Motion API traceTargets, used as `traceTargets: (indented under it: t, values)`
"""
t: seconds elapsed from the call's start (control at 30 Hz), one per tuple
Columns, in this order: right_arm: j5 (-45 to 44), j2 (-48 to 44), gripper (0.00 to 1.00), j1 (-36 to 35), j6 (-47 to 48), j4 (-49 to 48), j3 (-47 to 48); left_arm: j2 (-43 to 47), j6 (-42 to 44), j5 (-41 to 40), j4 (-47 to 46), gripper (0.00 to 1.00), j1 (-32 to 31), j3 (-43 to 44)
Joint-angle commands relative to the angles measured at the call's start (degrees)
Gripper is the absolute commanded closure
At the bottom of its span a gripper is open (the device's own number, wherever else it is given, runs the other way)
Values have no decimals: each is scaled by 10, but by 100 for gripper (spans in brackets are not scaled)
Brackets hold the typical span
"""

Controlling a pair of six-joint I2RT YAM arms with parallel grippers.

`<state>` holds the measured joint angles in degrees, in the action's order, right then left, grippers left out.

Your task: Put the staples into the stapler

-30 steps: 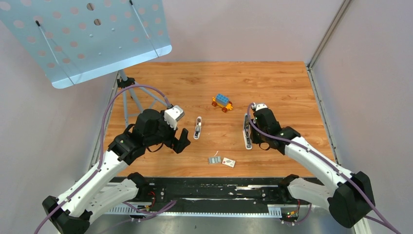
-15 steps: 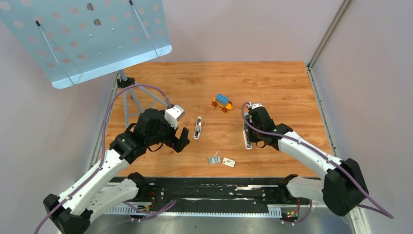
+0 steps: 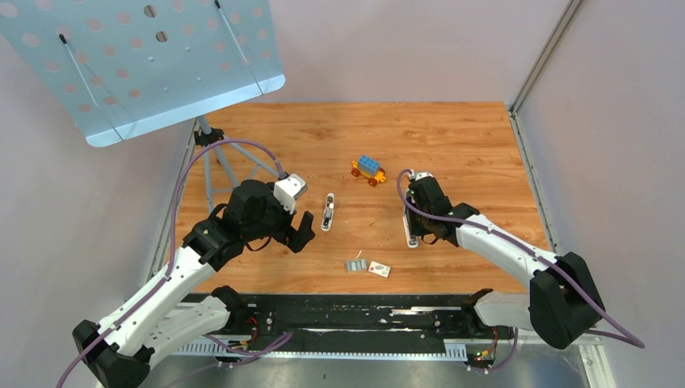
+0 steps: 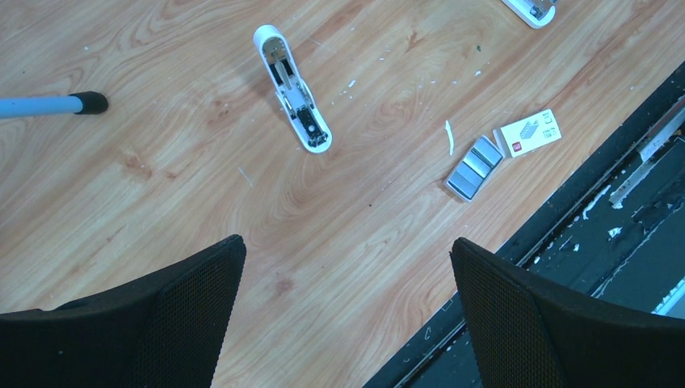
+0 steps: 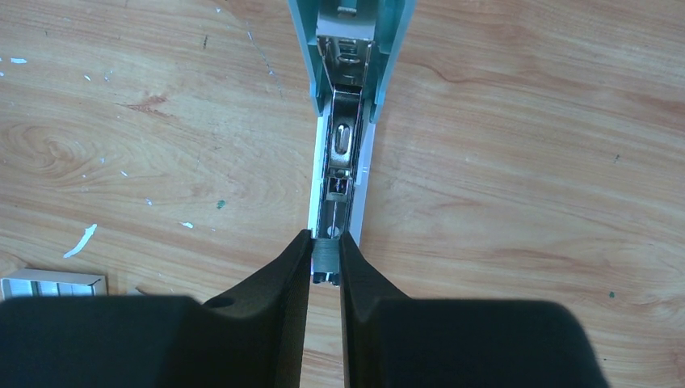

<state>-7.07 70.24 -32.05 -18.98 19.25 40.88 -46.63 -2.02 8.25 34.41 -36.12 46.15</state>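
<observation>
1. While the left pincer (image 4: 346, 252) hangs above the worktop (image 3: 468, 145) with its jaws spread fully and nothing between them, the right pincer (image 5: 325, 242) is nearly closed, nipping a short grey staple strip (image 5: 325, 263) between its fingertips.
2. The held strip sits at the near end of the teal stapler (image 5: 348, 89), which lies opened flat and runs off toward 12 o'clock in the right wrist view, its metal channel facing up.
3. Whether the strip is already seated in that channel cannot be told.
4. The rest of the staples (image 3: 355, 264) lie on the worktop at 5 o'clock from a white stapler (image 3: 328, 212), which is also open and lies near the middle of the wood.
5. A small white printed box (image 3: 380, 269) rests just beside those staples at their 3 o'clock.
6. Seen from above, the teal stapler lies at 3 o'clock from the white one, well apart from it.
7. A blue and orange toy block car (image 3: 368, 170) stands at 1 o'clock from the white stapler.
8. A perforated metal stand (image 3: 137, 65) rises at 10 o'clock, beyond the worktop's far left corner.
</observation>
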Motion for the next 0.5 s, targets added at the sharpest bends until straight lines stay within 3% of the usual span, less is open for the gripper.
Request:
traceTargets:
  t: [0.0, 0.47]
  values:
    - [-12, 4, 80, 8, -12, -1, 8, -1, 7, -4, 2, 0, 2, -1]
    - [-15, 7, 81, 7, -23, -7, -9, 2, 8, -1, 1, 0, 2, -1]
